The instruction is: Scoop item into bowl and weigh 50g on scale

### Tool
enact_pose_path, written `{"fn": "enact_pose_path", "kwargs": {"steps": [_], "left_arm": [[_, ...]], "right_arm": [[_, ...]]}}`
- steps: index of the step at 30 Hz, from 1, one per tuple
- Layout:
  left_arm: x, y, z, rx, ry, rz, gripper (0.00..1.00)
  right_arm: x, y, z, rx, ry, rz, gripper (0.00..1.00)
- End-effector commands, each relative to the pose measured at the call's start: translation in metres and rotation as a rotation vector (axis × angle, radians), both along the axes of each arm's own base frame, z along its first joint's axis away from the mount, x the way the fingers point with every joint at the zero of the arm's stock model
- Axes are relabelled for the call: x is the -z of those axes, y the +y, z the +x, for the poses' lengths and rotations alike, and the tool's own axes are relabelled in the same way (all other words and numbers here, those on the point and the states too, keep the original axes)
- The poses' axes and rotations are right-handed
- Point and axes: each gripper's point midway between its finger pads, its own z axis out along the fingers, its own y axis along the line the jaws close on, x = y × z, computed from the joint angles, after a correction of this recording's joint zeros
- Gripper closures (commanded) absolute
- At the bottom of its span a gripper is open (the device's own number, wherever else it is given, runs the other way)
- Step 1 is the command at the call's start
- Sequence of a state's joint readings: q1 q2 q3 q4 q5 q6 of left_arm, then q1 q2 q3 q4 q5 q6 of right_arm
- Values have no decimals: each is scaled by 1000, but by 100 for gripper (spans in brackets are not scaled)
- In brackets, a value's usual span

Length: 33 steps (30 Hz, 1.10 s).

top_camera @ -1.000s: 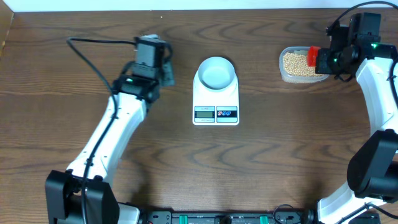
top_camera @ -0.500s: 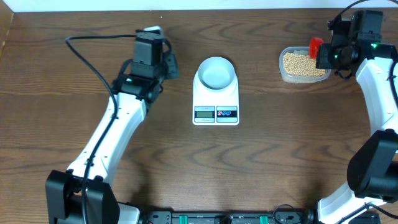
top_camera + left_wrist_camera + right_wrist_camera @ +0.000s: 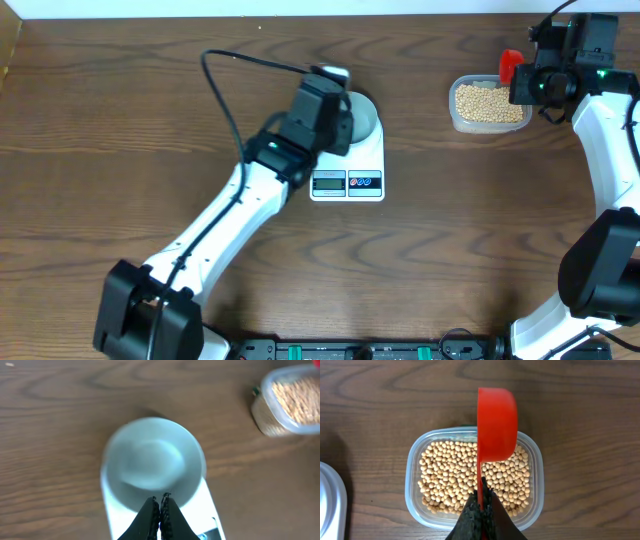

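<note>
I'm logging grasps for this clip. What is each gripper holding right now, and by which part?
The right gripper pinches the red plastic measuring scoop by the end of its thin handle. The left gripper is shut on nothing.

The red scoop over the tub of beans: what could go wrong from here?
1. The right tool grips the red scoop only by its thin handle; it may twist, and beans could spill on the table before reaching the bowl.
2. The left tool, shut, hangs over the bowl on the scale; touching either could shift the bowl or falsify the weight.
</note>
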<state>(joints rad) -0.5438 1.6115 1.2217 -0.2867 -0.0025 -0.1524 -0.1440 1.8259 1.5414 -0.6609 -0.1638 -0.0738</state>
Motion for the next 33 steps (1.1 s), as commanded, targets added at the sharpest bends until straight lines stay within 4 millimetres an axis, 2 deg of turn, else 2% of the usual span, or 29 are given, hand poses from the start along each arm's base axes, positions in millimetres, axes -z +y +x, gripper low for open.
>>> {"fn": "enact_pose_path", "kwargs": {"steps": [1, 5, 8, 18, 24, 33], "left_arm": [[18, -19, -9, 56, 28, 37, 93], [39, -38, -20, 102, 67, 64, 93], [53, -44, -26, 122, 99, 87, 93], [81, -39, -43, 80, 197, 98, 93], [96, -45, -54, 107, 227, 124, 93], [121, -45, -58, 89, 283, 149, 93]], "right_arm": [[-14, -4, 2, -19, -33, -27, 99], [-14, -4, 2, -21, -35, -31, 99], [-14, -5, 2, -21, -35, -33, 99], [-14, -5, 2, -39, -36, -47, 99], [-14, -6, 2, -51, -36, -62, 99], [-14, -6, 2, -51, -37, -61, 99]]}}
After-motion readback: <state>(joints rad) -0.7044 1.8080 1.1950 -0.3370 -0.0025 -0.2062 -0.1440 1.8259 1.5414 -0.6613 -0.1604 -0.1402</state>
